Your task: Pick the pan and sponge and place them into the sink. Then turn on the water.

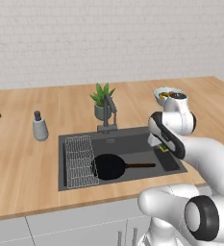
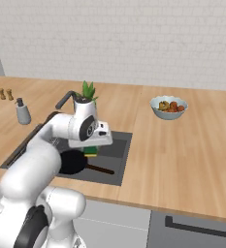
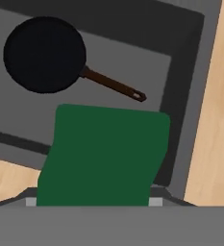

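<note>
One round black frying pan [image 1: 108, 166] with a thin brown handle lies on the floor of the dark grey recessed sink [image 1: 132, 136], its rim touching the single silver wire rack [image 1: 79, 160] at the basin's left end. One green-topped, yellow-bottomed sponge [image 3: 104, 156] hangs gripped in the jaws of the white arm's gripper [image 2: 91, 147], above the basin's right end. One dark angular faucet [image 1: 108, 113] stands at the sink's back edge. On the wooden table [image 1: 27, 163]: one grey soap bottle [image 1: 39, 126], one potted plant [image 1: 102, 100], one fruit bowl [image 2: 169, 107], two small brown shakers [image 2: 6, 94].
</note>
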